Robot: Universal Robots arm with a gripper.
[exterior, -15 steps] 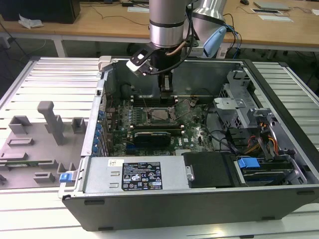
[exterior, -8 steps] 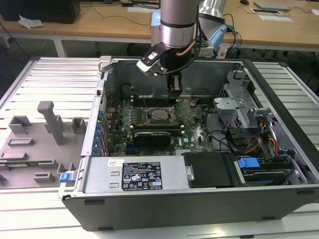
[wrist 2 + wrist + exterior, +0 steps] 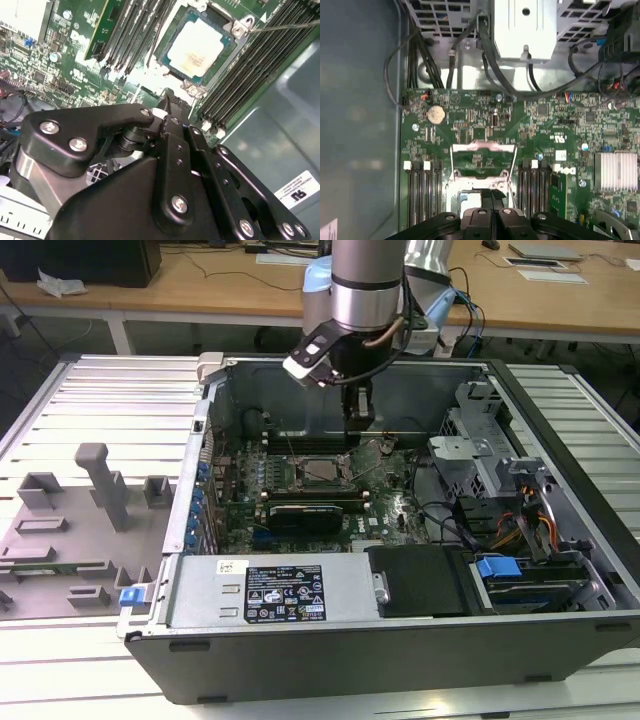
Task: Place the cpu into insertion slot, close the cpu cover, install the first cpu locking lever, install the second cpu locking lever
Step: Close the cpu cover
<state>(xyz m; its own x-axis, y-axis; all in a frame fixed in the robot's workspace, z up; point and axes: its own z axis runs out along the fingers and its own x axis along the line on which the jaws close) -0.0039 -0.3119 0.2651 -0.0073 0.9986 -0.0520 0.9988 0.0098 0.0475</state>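
The gripper (image 3: 492, 196), its fingers pressed together, is hovering at the edge of the insertion slot (image 3: 227, 49), where the cpu (image 3: 197, 42) is lying flat. The cpu cover (image 3: 482, 146) is standing raised just beside it, inside the open computer case (image 3: 400, 640).
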